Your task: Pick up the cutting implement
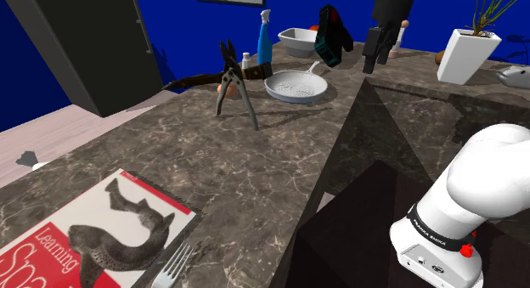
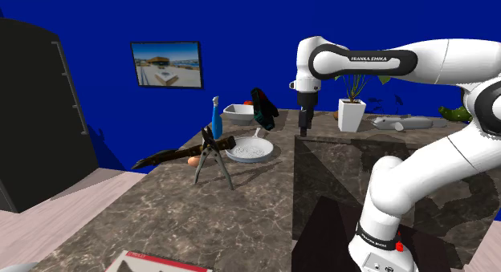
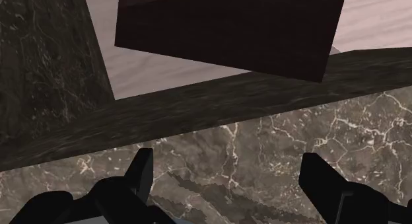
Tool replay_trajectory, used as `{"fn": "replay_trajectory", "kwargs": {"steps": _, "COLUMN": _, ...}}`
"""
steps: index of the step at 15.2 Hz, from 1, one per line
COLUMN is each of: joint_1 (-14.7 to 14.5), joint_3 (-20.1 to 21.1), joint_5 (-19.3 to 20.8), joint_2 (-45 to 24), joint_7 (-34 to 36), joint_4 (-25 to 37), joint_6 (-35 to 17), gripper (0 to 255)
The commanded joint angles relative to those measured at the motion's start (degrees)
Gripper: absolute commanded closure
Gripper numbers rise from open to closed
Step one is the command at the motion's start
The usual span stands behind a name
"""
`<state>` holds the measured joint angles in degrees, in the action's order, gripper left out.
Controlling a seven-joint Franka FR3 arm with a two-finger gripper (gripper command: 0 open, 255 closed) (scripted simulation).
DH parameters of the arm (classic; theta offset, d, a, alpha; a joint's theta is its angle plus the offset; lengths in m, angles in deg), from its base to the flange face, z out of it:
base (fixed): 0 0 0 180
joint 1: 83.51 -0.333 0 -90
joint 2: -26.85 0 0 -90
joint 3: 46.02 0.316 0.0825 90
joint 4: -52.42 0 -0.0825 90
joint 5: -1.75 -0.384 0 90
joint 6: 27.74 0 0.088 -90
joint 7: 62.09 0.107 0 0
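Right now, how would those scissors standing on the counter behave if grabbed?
The scissors stand on two spread tips, so a nudge would probably topple them. Their thin grey legs look stiff, but may pivot together when squeezed.

Deep blue walls, flat colour. A framed picture of an outdoor scene with blue sky hangs on the far wall. A tall dark cabinet with long handles stands at the second exterior view's left, on a pale plank floor. The dark marble-look desk has pale veins, and a level section continues at that view's right. The light is even, with soft shadows on the desk top and on the wall by the cabinet.
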<state>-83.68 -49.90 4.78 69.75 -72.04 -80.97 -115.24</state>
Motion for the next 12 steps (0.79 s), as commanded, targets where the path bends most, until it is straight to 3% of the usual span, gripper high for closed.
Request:
{"fn": "replay_trajectory", "kwargs": {"steps": 1, "joint_1": 0.0, "joint_3": 0.0, "joint_5": 0.0, "joint_2": 0.0, "joint_7": 0.0, "joint_4": 0.0, "joint_6": 0.0, "gripper": 0}}
{"fn": "replay_trajectory", "kwargs": {"steps": 12, "joint_1": -6.62, "joint_3": 4.56, "joint_5": -6.32, "joint_2": -10.21, "joint_7": -0.54, "joint_4": 1.81, "joint_6": -18.99, "gripper": 0}}
